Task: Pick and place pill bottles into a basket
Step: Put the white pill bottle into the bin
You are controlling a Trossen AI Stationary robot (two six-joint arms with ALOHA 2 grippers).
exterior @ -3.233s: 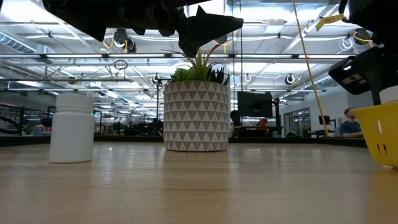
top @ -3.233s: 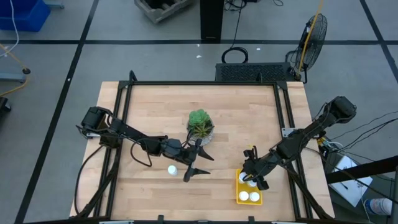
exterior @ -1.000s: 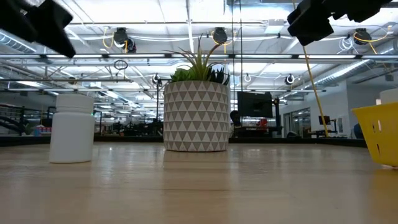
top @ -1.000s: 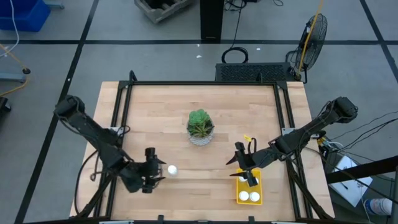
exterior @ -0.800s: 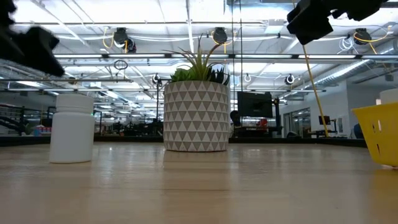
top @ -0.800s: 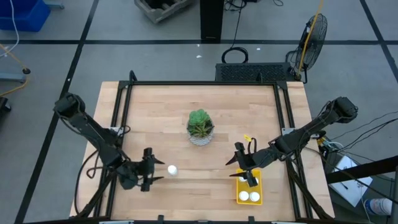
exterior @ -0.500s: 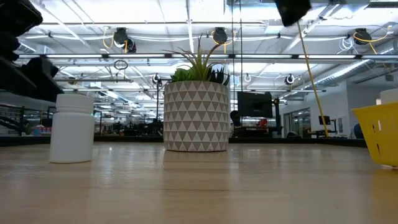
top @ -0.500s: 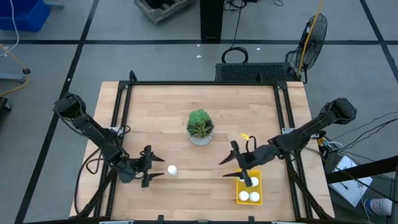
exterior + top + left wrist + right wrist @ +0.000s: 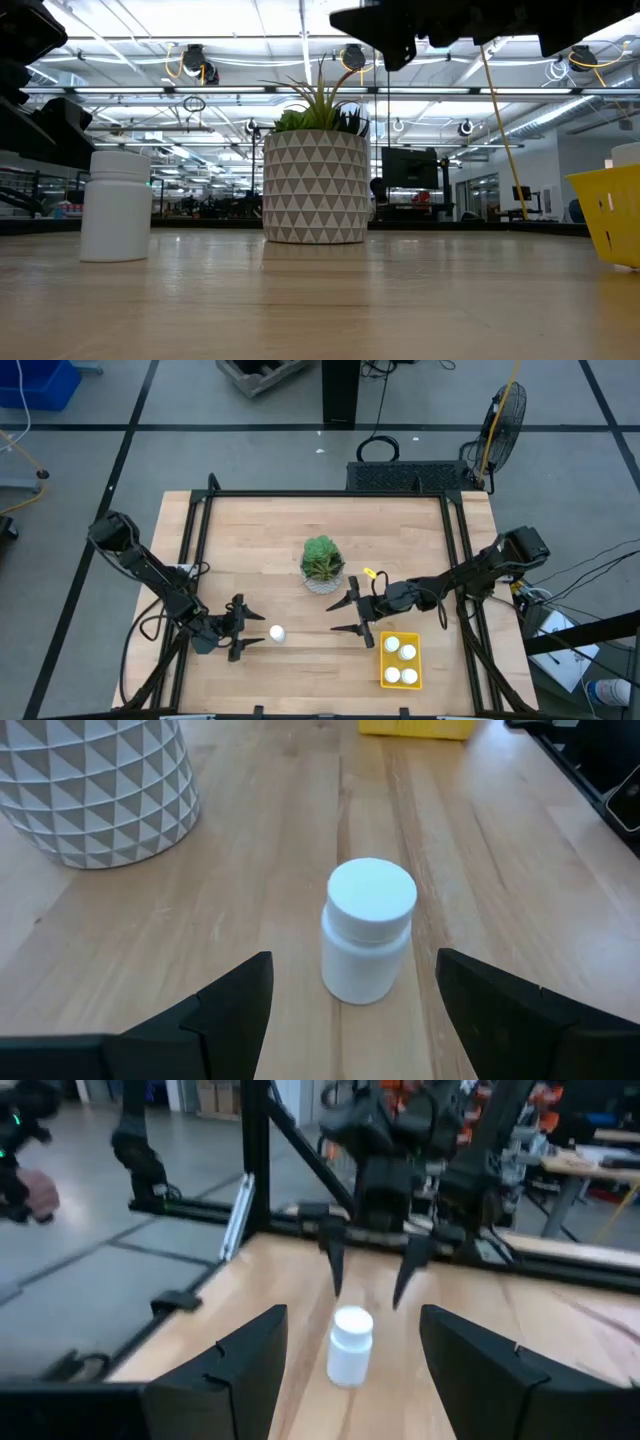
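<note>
— Between my two sets of fingers stands the last pill bottle [image 9: 277,632], upright on the bare wooden table [image 9: 400,540], well apart from the basket [image 9: 399,661].

— Which of you takes it?

— My left gripper [image 9: 246,641] sits just beside it with both jaws spread wide, the bottle in front of the gap in its wrist view [image 9: 368,929]. My right gripper [image 9: 343,616] hangs farther off toward the basket, jaws also wide, facing the same bottle [image 9: 350,1344]. I judge the left to be better placed.

— How would you do it well?

— I would slide forward level until the body, not the cap, sits between the pads, then close evenly. The bottle is a short, smooth white cylinder with a slightly narrower cap; a pinch on the cap edge could slip or tip it. It looks like light plastic, so a nudge from one finger first would likely skate it across the boards.

— And the table itself?

— Pale planks with grain lines, flat and matte. The potted plant [image 9: 321,563] stands near the middle, its white pot patterned with grey triangles [image 9: 95,785], clear of my line.

— The basket?

— Bright yellow, shallow, slope-walled, rectangular. Four white caps [image 9: 400,660] show inside from above, filling most of the floor. I judge the fifth must go down into the remaining gap, carried upright.

— Risk?

— My two arms converging on one bottle; one ought to hold back.
</note>
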